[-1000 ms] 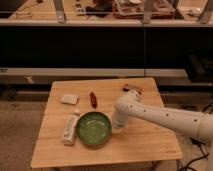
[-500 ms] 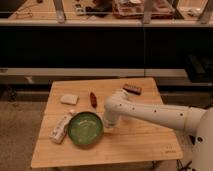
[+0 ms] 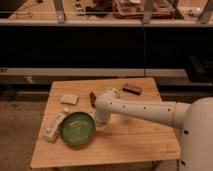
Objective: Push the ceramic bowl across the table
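My gripper (image 3: 98, 121) sits at the right rim of the wide, glossy green ceramic bowl (image 3: 77, 129), which rests toward the front left of the light wooden slatted table (image 3: 135, 140). A white rectangular packet (image 3: 52, 127) touches the bowl's left side. A small white square (image 3: 69, 99) lies behind the bowl.

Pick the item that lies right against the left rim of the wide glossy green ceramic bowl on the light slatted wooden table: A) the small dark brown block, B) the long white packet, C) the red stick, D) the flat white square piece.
B: the long white packet touches the green ceramic bowl on its left side, while the gripper stands at the bowl's right rim; the other items lie farther back.
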`<state>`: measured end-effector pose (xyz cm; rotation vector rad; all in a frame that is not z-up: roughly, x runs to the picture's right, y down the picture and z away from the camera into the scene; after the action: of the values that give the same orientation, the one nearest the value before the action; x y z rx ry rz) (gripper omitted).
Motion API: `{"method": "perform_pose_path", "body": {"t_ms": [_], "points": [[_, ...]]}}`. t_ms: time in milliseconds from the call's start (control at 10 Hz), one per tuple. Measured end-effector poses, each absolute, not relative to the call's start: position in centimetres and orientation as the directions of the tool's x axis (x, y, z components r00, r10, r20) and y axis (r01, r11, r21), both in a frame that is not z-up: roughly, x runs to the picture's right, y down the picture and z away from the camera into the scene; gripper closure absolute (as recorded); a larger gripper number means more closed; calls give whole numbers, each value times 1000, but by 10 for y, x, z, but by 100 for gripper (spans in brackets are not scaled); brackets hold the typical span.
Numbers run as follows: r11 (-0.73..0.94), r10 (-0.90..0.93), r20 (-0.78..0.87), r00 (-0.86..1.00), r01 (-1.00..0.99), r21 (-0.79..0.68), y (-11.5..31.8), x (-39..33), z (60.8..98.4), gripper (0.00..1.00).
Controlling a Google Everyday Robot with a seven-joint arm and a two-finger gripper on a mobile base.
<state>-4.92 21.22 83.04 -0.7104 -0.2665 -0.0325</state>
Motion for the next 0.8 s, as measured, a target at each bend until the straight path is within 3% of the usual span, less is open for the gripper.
{"method": "perform_pose_path", "body": {"t_ms": [800], "points": [[758, 24, 317, 948, 189, -624, 213, -92, 828, 100]]}}
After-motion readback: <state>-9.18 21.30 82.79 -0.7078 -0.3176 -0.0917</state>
